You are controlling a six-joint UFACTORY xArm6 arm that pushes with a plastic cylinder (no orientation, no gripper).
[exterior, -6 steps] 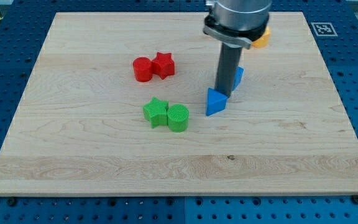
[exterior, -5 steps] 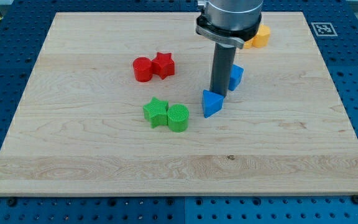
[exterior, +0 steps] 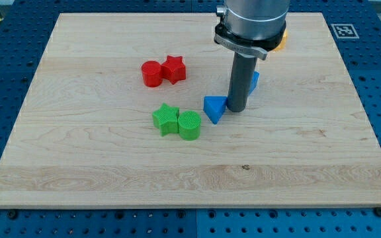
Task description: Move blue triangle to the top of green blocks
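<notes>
My tip (exterior: 236, 109) has no jaws to open or close — it touches the blue triangle (exterior: 213, 108) on its right face. The triangle sits just right of the green cylinder (exterior: 190, 125) and green star (exterior: 167, 119). It looks light, rigid and prone to pivoting; push a flat face squarely. No readable writing — only a fiducial tag (exterior: 344, 30).

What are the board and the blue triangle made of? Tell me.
The board looks like pale wood with a matt finish: grain lines and plank seams show. The blue triangle, touching my tip on its right, looks like moulded or printed plastic: uniform saturated colour, no grain.
</notes>
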